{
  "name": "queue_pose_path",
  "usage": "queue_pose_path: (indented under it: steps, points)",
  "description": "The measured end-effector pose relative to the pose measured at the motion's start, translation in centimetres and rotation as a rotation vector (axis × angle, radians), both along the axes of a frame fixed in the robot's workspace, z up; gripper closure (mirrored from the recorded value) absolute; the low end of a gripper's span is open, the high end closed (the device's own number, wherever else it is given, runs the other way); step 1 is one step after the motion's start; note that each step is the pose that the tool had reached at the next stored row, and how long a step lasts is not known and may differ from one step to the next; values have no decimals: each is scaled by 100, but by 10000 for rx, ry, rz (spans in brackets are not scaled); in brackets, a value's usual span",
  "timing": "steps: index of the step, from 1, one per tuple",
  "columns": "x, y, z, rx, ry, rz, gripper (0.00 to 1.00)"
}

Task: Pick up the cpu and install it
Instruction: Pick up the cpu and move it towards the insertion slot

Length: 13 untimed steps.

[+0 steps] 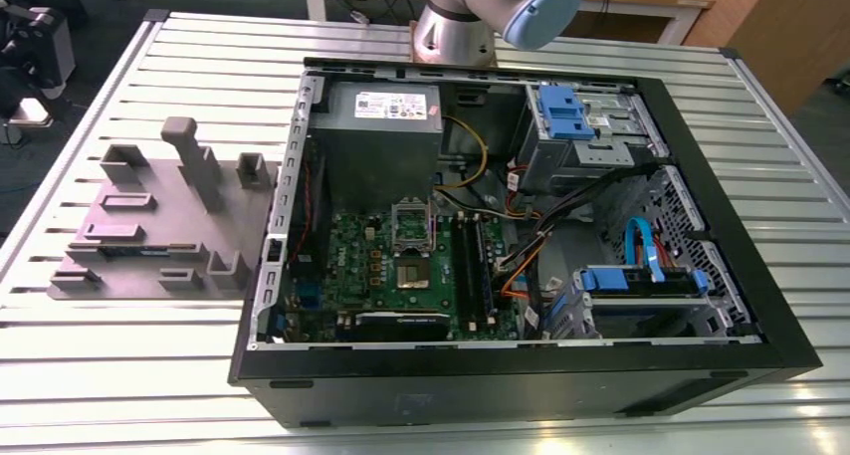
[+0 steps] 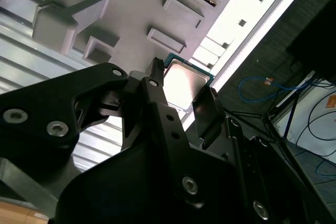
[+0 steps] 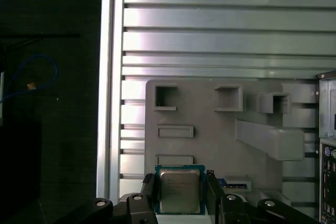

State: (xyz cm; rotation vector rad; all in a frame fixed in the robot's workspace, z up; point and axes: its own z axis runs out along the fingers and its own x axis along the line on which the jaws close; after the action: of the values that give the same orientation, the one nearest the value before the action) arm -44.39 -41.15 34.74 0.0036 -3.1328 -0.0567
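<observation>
The cpu (image 3: 179,192) — a flat square chip, silver-grey metal lid, thin green rim — sits clamped between the tool (image 3: 180,183) fingers, above the grey tray (image 3: 210,142) on the slatted surface (image 3: 210,40).

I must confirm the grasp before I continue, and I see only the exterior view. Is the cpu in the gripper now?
Observer: Yes. In the first wrist view the cpu sits in the gripper, with one of the fingers on each side edge.
Operator: Is it above the computer case?
Observer: No. The grey tray lies below it, and the computer case is off to the side.
Operator: Does it rest on the tray?
Observer: It appears lifted clear of it, with its shiny metal top facing the camera.
</observation>
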Motion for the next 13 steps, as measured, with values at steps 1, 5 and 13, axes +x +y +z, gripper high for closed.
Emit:
queue_pose_path:
  steps: [1, 5, 13]
  points:
    - [0, 0, 4, 0, 0, 0, 53]
    - [0, 0, 31, 1, -2, 0, 53]
    - [0, 0, 108, 1, -2, 0, 53]
